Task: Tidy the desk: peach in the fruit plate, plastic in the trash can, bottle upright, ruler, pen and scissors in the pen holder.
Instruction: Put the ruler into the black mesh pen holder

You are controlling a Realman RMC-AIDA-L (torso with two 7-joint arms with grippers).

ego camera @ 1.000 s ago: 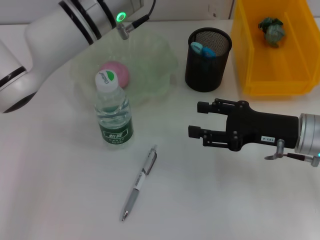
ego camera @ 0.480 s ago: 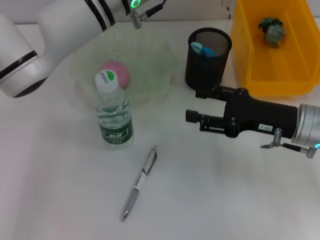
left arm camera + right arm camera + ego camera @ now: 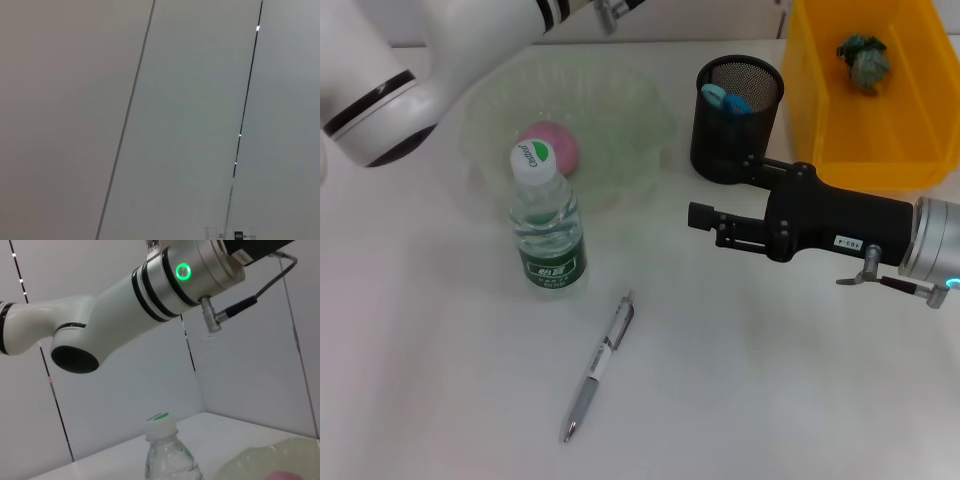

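A silver pen (image 3: pixel 598 368) lies on the white table in front of an upright water bottle (image 3: pixel 548 225) with a green label. A pink peach (image 3: pixel 548 145) sits in the clear fruit plate (image 3: pixel 630 120) behind the bottle. The black mesh pen holder (image 3: pixel 738 130) holds blue-handled items (image 3: pixel 725 98). My right gripper (image 3: pixel 717 187) is open and empty, hovering just in front of the pen holder, pointing left, above and to the right of the pen. My left arm (image 3: pixel 430 60) is raised at the top left; its gripper is out of view. The bottle cap (image 3: pixel 161 422) shows in the right wrist view.
A yellow bin (image 3: pixel 920 150) at the back right holds crumpled plastic (image 3: pixel 865 60). The left wrist view shows only wall panels. The right wrist view shows my left arm (image 3: pixel 150 295) raised above the plate's edge (image 3: pixel 270 460).
My left arm has risen and moved back and to the right. My right gripper has moved left and farther back, near the pen holder, and risen.
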